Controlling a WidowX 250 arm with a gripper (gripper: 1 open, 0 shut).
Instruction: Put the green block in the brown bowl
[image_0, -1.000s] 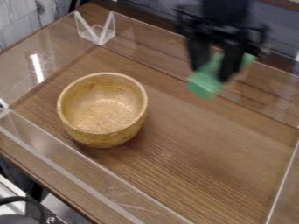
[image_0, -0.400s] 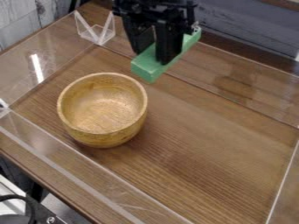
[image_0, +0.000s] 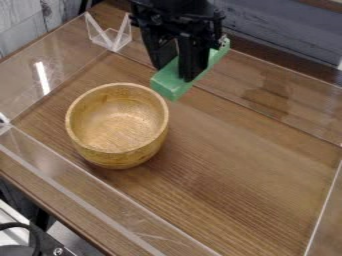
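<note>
While the gripper (image_0: 183, 62) hangs above the bench (image_0: 241, 160), its black jaws stand clamped on the green block (image_0: 182, 76), which tilts in the air, its lower end toward the bowl (image_0: 118, 124). Block and bowl do not touch; the block sits up and right of the bowl's far rim. Nothing lies in the bowl.
</note>
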